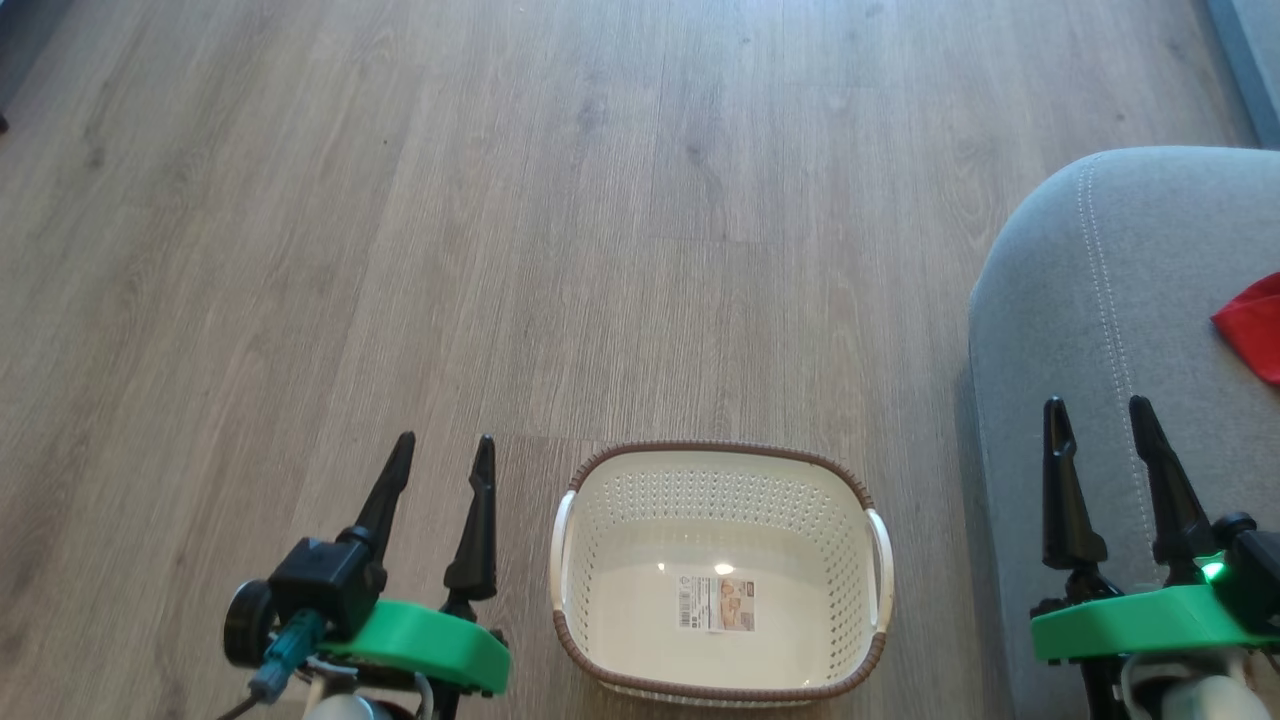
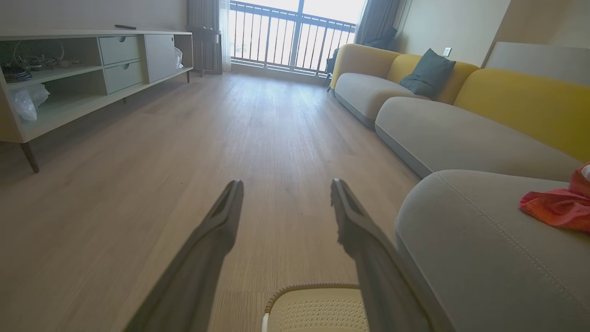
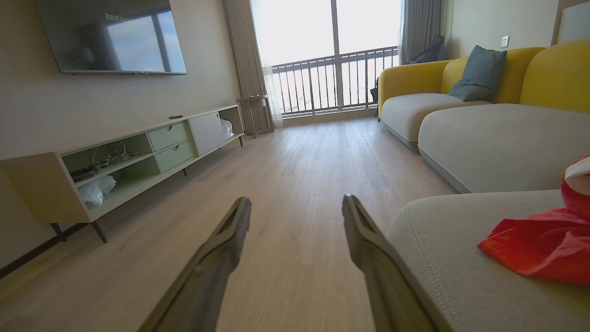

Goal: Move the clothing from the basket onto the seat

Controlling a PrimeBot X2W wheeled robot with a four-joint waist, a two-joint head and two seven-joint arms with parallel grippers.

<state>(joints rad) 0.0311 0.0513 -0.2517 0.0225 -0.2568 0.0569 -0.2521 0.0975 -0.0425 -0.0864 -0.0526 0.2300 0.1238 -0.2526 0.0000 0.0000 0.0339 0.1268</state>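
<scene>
The cream basket (image 1: 640,480) with a brown rim stands on the floor between my arms, and a barcode sticker lies on its bare bottom. Its rim (image 2: 313,288) peeks in at the bottom of the left wrist view. Red clothing (image 1: 1255,325) lies on the grey seat (image 1: 1080,320) at the right edge. The same red clothing (image 3: 539,244) rests on the seat cushion (image 3: 461,258) in the right wrist view, and the clothing (image 2: 557,205) shows on the seat (image 2: 465,230) in the left wrist view. My left gripper (image 1: 445,448) hangs open left of the basket. My right gripper (image 1: 1100,410) is open over the seat's front edge.
Wood floor (image 1: 560,220) stretches ahead. A long yellow-backed sofa (image 3: 488,124) with a dark pillow (image 3: 481,74) runs along the right. A low TV cabinet (image 3: 138,157) lines the left wall, under a wall screen (image 3: 110,37). A balcony window (image 3: 332,55) closes the far end.
</scene>
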